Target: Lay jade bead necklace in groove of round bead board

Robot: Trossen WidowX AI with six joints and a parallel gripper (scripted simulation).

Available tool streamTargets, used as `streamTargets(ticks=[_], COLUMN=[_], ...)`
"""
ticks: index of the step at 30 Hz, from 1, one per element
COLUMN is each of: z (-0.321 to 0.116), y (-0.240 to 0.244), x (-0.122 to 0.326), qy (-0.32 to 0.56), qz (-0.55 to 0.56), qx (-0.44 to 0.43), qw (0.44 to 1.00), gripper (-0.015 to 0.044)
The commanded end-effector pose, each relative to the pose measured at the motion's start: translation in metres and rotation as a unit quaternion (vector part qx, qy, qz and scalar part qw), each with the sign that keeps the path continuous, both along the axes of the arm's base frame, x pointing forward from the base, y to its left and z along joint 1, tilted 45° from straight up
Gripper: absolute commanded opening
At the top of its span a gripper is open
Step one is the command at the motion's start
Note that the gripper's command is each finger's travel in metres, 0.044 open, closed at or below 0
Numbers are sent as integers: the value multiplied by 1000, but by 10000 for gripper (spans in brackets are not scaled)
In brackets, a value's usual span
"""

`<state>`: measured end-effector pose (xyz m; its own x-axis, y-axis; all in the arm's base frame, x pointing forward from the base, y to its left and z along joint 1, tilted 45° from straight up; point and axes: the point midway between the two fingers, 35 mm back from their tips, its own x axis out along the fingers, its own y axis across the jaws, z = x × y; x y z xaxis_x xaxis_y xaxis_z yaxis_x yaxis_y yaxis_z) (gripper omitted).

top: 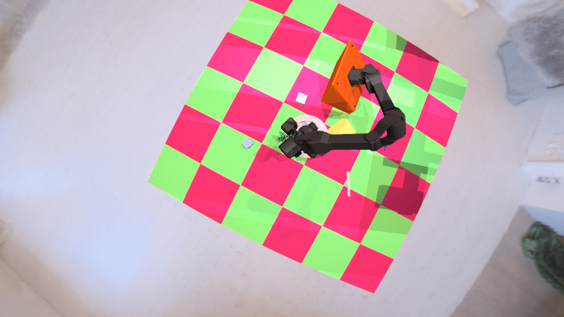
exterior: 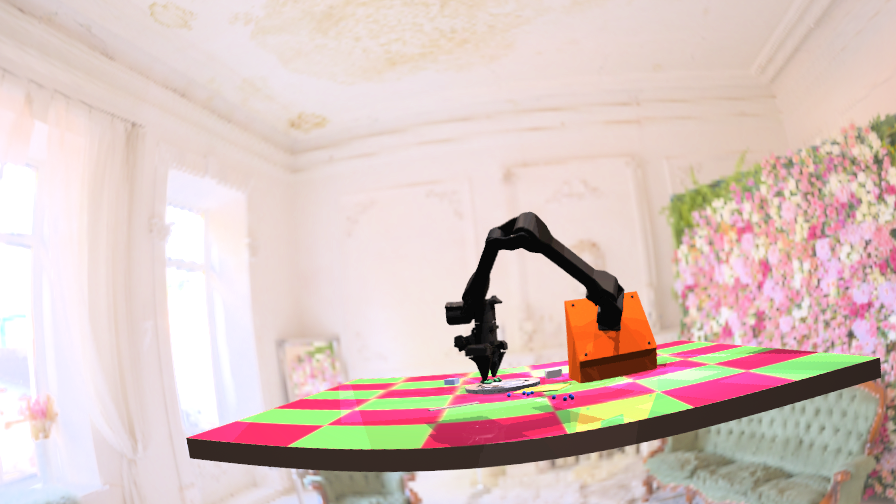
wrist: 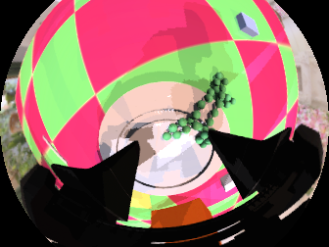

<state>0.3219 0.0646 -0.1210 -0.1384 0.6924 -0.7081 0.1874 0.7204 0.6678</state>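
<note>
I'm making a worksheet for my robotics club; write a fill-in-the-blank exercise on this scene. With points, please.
The claw (exterior: 491, 378) (wrist: 174, 139) is now ____, not shut.
The bead necklace (wrist: 198, 118) is coloured ____.
It lies bunched partly on the ____ bead board (exterior: 508, 384) (wrist: 115, 120), partly beyond its rim.
The arm's wedge-shaped base (top: 342, 92) (exterior: 595, 341) is ____.

Missing words: open; green; round; orange.
</note>
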Motion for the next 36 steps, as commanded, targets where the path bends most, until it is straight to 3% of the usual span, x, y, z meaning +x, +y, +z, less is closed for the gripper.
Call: streamTargets(ticks=[1,33,36], z=[8,10,4], y=[-8,-12,-22], x=[0,-2,3], qy=[2,3,6], qz=[2,2,-2], qx=[-1,-1,-2], qw=[1000,1000,1000], gripper=[440,440,361])
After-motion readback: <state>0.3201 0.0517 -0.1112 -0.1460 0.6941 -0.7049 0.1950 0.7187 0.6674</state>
